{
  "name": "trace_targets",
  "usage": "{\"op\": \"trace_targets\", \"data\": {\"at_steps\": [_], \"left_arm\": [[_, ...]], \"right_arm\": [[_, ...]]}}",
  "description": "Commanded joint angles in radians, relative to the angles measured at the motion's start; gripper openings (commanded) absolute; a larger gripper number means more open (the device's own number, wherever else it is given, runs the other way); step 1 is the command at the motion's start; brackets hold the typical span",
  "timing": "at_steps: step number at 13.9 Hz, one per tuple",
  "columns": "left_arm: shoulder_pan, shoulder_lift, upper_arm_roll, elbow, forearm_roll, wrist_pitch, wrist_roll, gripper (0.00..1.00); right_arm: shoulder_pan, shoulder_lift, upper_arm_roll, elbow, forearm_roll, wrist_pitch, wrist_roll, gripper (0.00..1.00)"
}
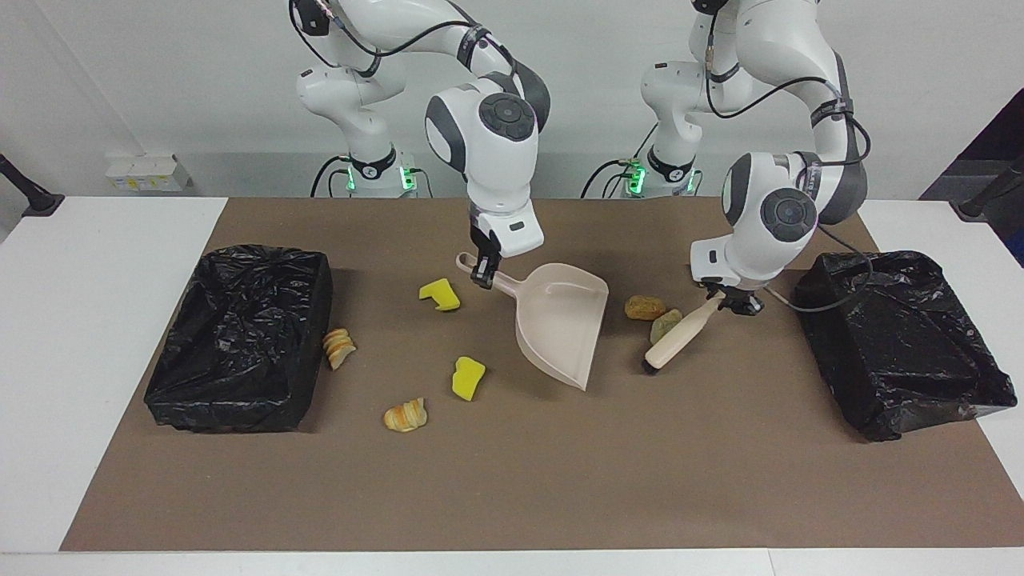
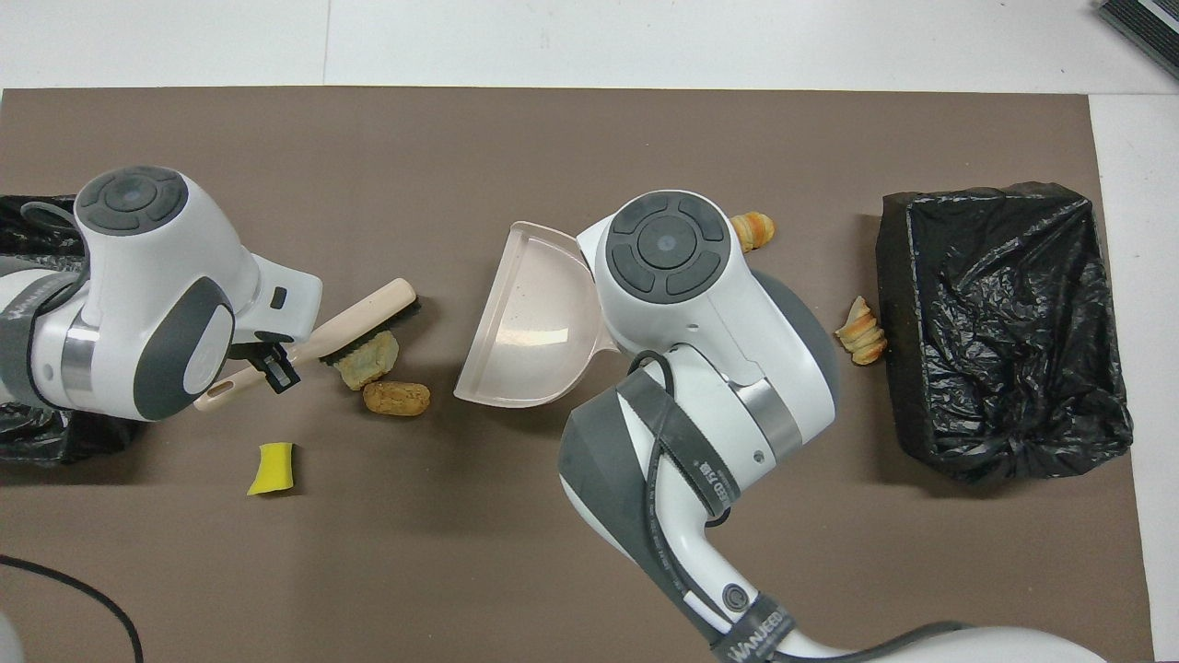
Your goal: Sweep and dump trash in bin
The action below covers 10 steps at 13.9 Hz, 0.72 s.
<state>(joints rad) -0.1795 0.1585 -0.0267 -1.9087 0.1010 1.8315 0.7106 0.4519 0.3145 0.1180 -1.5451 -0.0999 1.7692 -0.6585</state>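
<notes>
Facing view: we see the right gripper (image 1: pixel 486 278) with fingers clamped on the beige dustpan (image 1: pixel 558 322) handle, pan above the brown mat (image 1: pixel 512 480) mid-bench. The left gripper (image 1: pixel 730 302) grips the brush (image 1: pixel 678 338) handle; the brush leans against a greenish sponge chunk (image 1: pixel 665 324) touching a tan bread piece (image 1: pixel 644 307). Two yellow sponges (image 1: pixel 441 294) lie beside the pan.

Overhead view: the right arm hides those sponges; a further yellow sponge (image 2: pixel 272 468), unseen in the facing view, lies nearer the robots.
</notes>
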Motion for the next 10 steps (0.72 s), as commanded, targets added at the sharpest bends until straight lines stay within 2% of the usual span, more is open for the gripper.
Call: {"op": "trace_targets", "data": {"at_steps": [1, 5, 8, 10], "left_arm": [[0.002, -0.077, 0.014, -0.032, 0.003, 0.006, -0.069, 0.0], [0.031, -0.143, 0.024, -0.007, 0.006, -0.032, -0.196, 0.0], [0.048, -0.194, 0.025, -0.015, 0.023, -0.157, -0.334, 0.0], [0.081, -0.203, 0.025, -0.018, 0.023, -0.213, -0.551, 0.0]], "right_arm": [[-0.013, -0.018, 0.005, -0.023, -0.011, 0.004, -0.081, 0.0], [-0.047, -0.018, 0.003, -0.05, -0.014, 0.045, -0.277, 0.0], [-0.045, -0.018, 0.003, -0.095, -0.066, 0.101, -0.389, 0.0], [-0.048, -0.018, 0.003, -0.116, -0.083, 0.125, -0.467, 0.0]]}}
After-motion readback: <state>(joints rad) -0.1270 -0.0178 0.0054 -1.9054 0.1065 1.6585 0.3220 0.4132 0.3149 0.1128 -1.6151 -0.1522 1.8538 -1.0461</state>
